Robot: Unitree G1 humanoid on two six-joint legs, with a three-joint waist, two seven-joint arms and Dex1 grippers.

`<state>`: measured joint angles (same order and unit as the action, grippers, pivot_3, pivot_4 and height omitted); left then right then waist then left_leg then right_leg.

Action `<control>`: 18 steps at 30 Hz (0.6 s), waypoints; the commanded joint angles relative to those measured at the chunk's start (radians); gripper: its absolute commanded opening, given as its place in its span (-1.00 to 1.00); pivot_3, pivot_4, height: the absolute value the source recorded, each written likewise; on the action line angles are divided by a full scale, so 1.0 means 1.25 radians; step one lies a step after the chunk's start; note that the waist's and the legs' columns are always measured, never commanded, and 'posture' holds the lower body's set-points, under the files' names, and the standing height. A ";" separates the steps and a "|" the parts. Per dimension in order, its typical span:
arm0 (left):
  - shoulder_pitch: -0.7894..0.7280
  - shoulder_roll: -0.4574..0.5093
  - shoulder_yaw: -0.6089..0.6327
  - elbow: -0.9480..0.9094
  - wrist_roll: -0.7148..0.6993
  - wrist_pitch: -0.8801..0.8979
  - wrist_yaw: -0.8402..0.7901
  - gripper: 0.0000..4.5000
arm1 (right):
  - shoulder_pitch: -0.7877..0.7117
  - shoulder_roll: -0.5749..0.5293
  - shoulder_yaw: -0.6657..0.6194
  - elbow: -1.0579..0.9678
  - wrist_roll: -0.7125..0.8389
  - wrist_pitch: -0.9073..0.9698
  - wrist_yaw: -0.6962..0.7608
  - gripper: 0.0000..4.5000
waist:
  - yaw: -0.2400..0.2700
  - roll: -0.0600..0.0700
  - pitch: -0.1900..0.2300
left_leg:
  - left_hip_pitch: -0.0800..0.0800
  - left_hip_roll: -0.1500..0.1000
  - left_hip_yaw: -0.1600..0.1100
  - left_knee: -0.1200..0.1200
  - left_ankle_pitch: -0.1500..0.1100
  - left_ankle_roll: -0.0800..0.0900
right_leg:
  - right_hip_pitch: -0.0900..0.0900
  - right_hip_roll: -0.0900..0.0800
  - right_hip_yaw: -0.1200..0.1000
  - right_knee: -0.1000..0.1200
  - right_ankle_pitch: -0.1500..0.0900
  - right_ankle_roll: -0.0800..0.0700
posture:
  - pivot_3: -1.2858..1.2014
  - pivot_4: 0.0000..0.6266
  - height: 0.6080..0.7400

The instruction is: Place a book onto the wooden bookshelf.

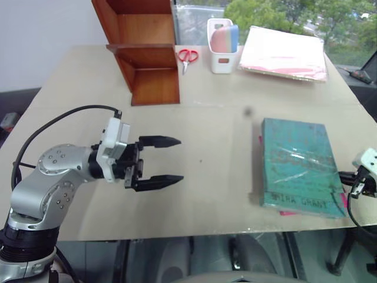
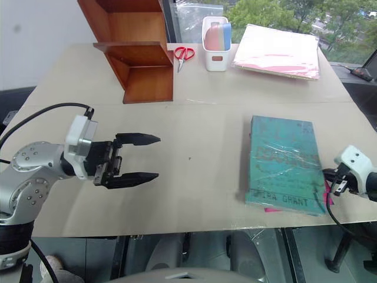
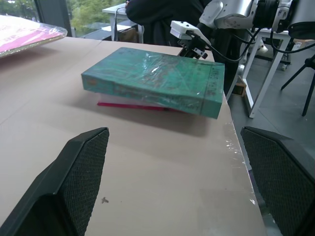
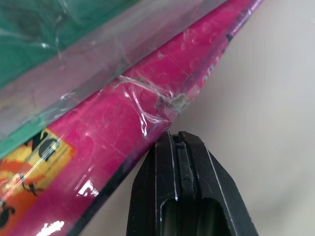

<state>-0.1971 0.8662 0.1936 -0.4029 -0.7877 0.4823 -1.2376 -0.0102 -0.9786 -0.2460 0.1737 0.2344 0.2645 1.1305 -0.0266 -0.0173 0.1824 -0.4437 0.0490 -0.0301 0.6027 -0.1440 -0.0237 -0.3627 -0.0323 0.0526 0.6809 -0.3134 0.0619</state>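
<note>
The teal-green book (image 1: pixel 297 165) in glossy wrap lies flat near the table's right front edge, on top of a bright pink book (image 4: pixel 123 123). The wooden bookshelf (image 1: pixel 144 53) stands at the far left of the table. My left gripper (image 1: pixel 179 160) hovers open over the table's left half, pointing toward the book from well short of it, with nothing between its fingers (image 3: pixel 74 182). My right gripper (image 4: pixel 178 140) is shut and empty at the book's right front corner. Its tip is against the pink book's edge.
Red scissors (image 1: pixel 187 57), a white holder (image 1: pixel 222 41) with coloured items and a pale pink folder stack (image 1: pixel 284 53) sit along the back. The book's corner lies close to the table's front edge (image 1: pixel 194 233).
</note>
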 commanded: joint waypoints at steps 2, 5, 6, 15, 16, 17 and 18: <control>0.016 0.018 0.025 -0.034 -0.007 -0.009 -0.012 1.00 | -0.010 0.037 0.040 -0.119 0.063 0.057 0.025 -0.96 | -0.007 0.000 0.000 | 0.000 0.000 0.000 0.000 0.000 0.000 | 0.000 0.000 0.000 0.000 0.000 0.000 | 0.03 -0.52 1.00; 0.028 0.022 0.034 -0.032 -0.003 -0.012 -0.010 1.00 | -0.036 0.068 0.071 -0.182 0.079 0.104 0.001 -0.96 | -0.011 0.000 0.000 | 0.000 0.000 0.000 0.000 0.000 0.000 | 0.000 0.000 0.000 0.000 0.000 0.000 | 0.03 -0.52 1.00; 0.034 0.023 0.039 -0.032 -0.002 -0.012 -0.007 1.00 | -0.051 0.082 0.088 -0.198 0.079 0.120 -0.011 -0.96 | -0.011 0.000 0.000 | 0.000 0.000 0.000 0.000 0.000 0.000 | 0.000 0.000 0.000 0.000 0.000 0.000 | 0.03 -0.52 1.00; 0.101 0.044 0.099 -0.004 0.026 -0.033 -0.012 1.00 | -0.179 0.187 0.211 -0.213 0.054 0.140 -0.060 -0.96 | -0.010 0.000 0.000 | 0.000 0.000 0.000 0.000 0.000 0.000 | 0.000 0.000 0.000 0.000 0.000 0.000 | 0.03 -0.52 1.00; 0.107 0.044 0.105 -0.001 0.028 -0.034 -0.011 1.00 | -0.189 0.194 0.219 -0.209 0.051 0.140 -0.063 -0.96 | -0.010 0.000 0.000 | 0.000 0.000 0.000 0.000 0.000 0.000 | 0.000 0.000 0.000 0.000 0.000 0.000 | 0.03 -0.52 1.00; 0.115 0.045 0.114 0.004 0.030 -0.036 -0.012 1.00 | -0.198 0.200 0.221 -0.208 0.053 0.139 -0.065 -0.96 | -0.010 0.000 0.000 | 0.000 0.000 0.000 0.000 0.000 0.000 | 0.000 0.000 0.000 0.000 0.000 0.000 | 0.03 -0.52 1.00; 0.125 0.046 0.125 0.012 0.035 -0.039 -0.013 1.00 | -0.204 0.199 0.220 -0.211 0.055 0.141 -0.065 -0.96 | -0.009 0.000 0.000 | 0.000 0.000 0.000 0.000 0.000 0.000 | 0.000 0.000 0.000 0.000 0.000 0.000 | 0.03 -0.52 1.00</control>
<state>-0.0551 0.9079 0.2985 -0.3957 -0.7473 0.4544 -1.2476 -0.2442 -0.7236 0.0408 -0.0709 0.2970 0.4522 1.0558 -0.0378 -0.0168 0.1828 -0.4443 0.0489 -0.0303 0.6023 -0.1441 -0.0237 -0.3633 -0.0329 0.0523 0.6806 -0.3134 0.0617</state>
